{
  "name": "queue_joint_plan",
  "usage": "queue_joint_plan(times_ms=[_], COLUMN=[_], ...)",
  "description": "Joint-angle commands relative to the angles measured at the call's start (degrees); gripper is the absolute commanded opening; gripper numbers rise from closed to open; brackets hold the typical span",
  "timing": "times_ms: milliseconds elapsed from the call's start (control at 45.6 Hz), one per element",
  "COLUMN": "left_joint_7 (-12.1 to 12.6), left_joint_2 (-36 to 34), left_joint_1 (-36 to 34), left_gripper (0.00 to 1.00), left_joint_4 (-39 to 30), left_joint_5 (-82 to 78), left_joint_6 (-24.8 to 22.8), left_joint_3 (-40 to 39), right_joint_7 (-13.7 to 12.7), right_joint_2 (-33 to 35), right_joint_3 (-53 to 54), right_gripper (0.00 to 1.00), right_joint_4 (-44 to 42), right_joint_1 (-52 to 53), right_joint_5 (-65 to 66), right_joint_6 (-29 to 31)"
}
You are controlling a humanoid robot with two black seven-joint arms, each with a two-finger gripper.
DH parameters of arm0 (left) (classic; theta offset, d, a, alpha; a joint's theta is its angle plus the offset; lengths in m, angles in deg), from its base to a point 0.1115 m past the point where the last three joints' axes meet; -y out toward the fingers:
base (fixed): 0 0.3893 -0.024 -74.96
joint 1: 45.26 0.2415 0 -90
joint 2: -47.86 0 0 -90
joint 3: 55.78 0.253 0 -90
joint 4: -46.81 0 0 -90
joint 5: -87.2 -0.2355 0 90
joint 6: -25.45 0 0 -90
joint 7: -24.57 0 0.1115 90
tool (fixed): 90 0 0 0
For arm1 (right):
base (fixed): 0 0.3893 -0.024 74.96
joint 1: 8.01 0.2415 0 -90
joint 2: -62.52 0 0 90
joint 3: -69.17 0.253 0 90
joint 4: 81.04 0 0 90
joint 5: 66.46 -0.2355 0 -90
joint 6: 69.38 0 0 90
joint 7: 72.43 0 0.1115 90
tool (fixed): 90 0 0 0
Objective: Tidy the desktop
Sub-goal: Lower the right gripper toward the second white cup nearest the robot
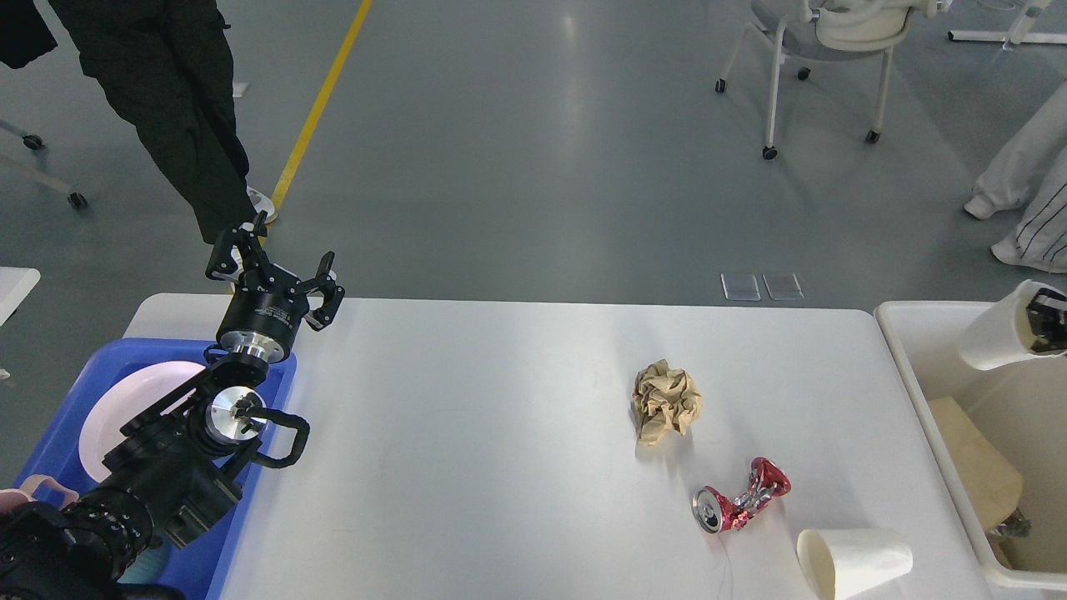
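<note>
The white-grey desktop (467, 467) carries a crumpled ball of brown paper (667, 402), a crushed red can (738, 502) and a white paper cup (854, 560) lying on its side near the front right. At the right edge of the view, my right gripper (1040, 322) is shut on the rim of a second white paper cup (994, 337), held tilted above the cream bin (904, 321). My left gripper (273, 268) stands open and empty over the table's far left corner, next to the blue tray (275, 392).
The blue tray holds a pink plate (133, 400) and a pink cup (37, 487). Brown waste (975, 467) lies inside the bin. A person in black (167, 92) stands just behind the left gripper. A wheeled chair (825, 50) and another person's legs (1029, 192) are at the back right.
</note>
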Motion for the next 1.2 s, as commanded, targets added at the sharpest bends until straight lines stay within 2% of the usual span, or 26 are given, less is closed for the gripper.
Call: queue_joint_plan(times_ms=[0, 88, 219, 329, 460, 482, 504, 526, 548, 570, 964, 1074, 1183], left_joint_7=[0.00, 0.00, 0.00, 0.00, 0.00, 0.00, 0.00, 0.00, 0.00, 0.00, 0.00, 0.00, 0.00], left_joint_2=[-0.01, -0.01, -0.01, -0.01, -0.01, -0.01, -0.01, -0.01, -0.01, -0.01, -0.01, -0.01, -0.01], left_joint_1=[0.00, 0.00, 0.00, 0.00, 0.00, 0.00, 0.00, 0.00, 0.00, 0.00, 0.00, 0.00, 0.00], left_gripper=[0.98, 0.98, 0.98, 0.98, 0.98, 0.98, 0.98, 0.98, 0.98, 0.98, 0.98, 0.98, 0.98], left_joint_4=[0.00, 0.00, 0.00, 0.00, 0.00, 0.00, 0.00, 0.00, 0.00, 0.00, 0.00, 0.00, 0.00], left_joint_5=[0.03, 0.03, 0.03, 0.03, 0.03, 0.03, 0.03, 0.03, 0.03, 0.03, 0.03, 0.03, -0.06], left_joint_6=[-0.02, 0.07, 0.07, 0.07, -0.02, 0.07, -0.02, -0.02, 0.07, 0.07, 0.07, 0.07, 0.07], left_joint_3=[0.00, 0.00, 0.00, 0.00, 0.00, 0.00, 0.00, 0.00, 0.00, 0.00, 0.00, 0.00, 0.00], right_joint_7=[0.02, 0.02, 0.02, 0.02, 0.02, 0.02, 0.02, -0.07, 0.10, 0.10, -0.07, -0.42, -0.16], right_joint_2=[-0.68, -2.79, -11.05, -17.11, -18.62, -18.62, -18.70, -18.71, -18.79, -18.88, -17.92, -13.36, -5.10], right_joint_3=[7.75, 16.36, 29.37, 37.46, 38.53, 38.53, 38.62, 38.62, 38.53, 38.44, 38.62, 38.62, 38.27], right_gripper=[0.00, 0.00, 0.00, 0.00, 0.00, 0.26, 0.79, 1.00, 0.95, 1.00, 1.00, 1.00, 1.00], right_joint_4=[-13.70, -23.11, -37.26, -46.33, -47.04, -46.95, -46.87, -46.69, -46.51, -46.34, -42.65, -34.41, -18.60], right_joint_1=[-19.86, -33.05, -48.71, -53.47, -53.65, -53.73, -53.73, -53.82, -53.91, -54.00, -51.11, -46.01, -36.44], right_joint_5=[-0.27, -0.27, -0.36, -0.36, -0.27, -0.27, -0.27, -0.27, -0.27, -0.18, -0.27, -0.36, -0.45], right_joint_6=[-10.56, -15.57, -22.69, -24.54, -24.90, -24.38, -24.11, -24.02, -24.11, -24.11, -24.02, -23.32, -20.33])
